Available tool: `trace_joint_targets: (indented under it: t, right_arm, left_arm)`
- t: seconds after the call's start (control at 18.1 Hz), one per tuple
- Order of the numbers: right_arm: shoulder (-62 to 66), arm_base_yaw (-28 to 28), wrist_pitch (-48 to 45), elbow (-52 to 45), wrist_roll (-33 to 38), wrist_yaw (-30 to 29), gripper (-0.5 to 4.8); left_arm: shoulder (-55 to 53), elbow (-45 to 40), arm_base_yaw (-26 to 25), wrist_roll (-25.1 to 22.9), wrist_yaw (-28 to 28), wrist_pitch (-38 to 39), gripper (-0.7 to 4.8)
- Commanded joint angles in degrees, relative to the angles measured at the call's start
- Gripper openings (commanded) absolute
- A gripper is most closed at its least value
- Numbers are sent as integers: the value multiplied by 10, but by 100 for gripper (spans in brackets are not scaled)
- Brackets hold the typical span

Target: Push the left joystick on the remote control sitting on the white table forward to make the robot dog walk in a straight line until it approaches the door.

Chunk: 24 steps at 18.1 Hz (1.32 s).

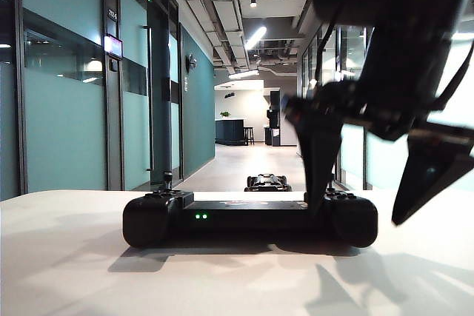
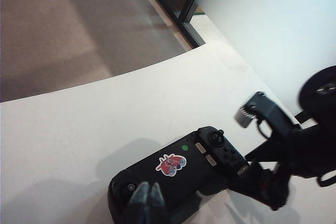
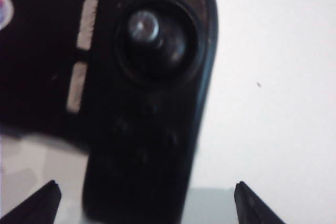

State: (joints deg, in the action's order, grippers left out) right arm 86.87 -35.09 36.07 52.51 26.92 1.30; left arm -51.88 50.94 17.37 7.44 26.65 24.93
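My white bench (image 1: 67,257), remote (image 1: 244,216) mid-frame, corridor beyond with dog (image 1: 267,181), right gripper (image 3: 144,203) spread wide over remote's end, left gripper (image 2: 147,199) pinched together high above the bench.

Corridor beyond table: teal glass wall panels (image 1: 63,101) on left, dark door frames (image 1: 111,72) between them. Ceiling strip lights (image 1: 255,36) lit. Dark counter (image 1: 229,132) with stool (image 1: 249,135) at far end. Beige floor (image 1: 237,164).

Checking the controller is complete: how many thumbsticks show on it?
2. The left joystick stands on the remote control end away from the arm; the other stick lies by the right gripper.
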Motion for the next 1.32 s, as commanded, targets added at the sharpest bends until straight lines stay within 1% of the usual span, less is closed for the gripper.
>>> trace_joint_targets:
  t: [0.06, 0.11, 0.5, 0.55, 0.61, 0.66, 0.77, 0.83, 1.27, 1.32]
  right_arm:
    - [12, 0, -21, 2, -2, 1, 438]
    - [18, 0, -23, 2, -1, 1, 430]
    - [38, 0, -48, 2, 2, 3, 427]
    - [38, 0, -50, 2, 5, 3, 409]
    - [38, 0, -51, 2, 11, 3, 375]
    - [38, 0, -50, 2, 14, 3, 358]
    - [39, 0, -50, 2, 14, 3, 302]
    - [39, 0, -50, 2, 14, 3, 290]
    - [39, 0, -52, 2, 17, 2, 290]
    - [39, 0, -51, 2, 17, 2, 267]
  left_arm:
    - [1, 3, 0, 1, 6, -4, -5]
    - [1, 3, 0, 1, 6, -4, -5]
    - [1, 3, 0, 1, 6, -3, -5]
    - [1, 3, 0, 1, 6, -3, -5]
    - [1, 3, 0, 1, 6, -3, -5]
    - [1, 3, 0, 1, 6, -3, -5]
    - [1, 3, 0, 1, 6, -3, -5]
    - [1, 3, 0, 1, 6, -3, -6]
    - [1, 3, 0, 1, 6, -2, -5]
    - [1, 3, 0, 1, 6, -2, -5]
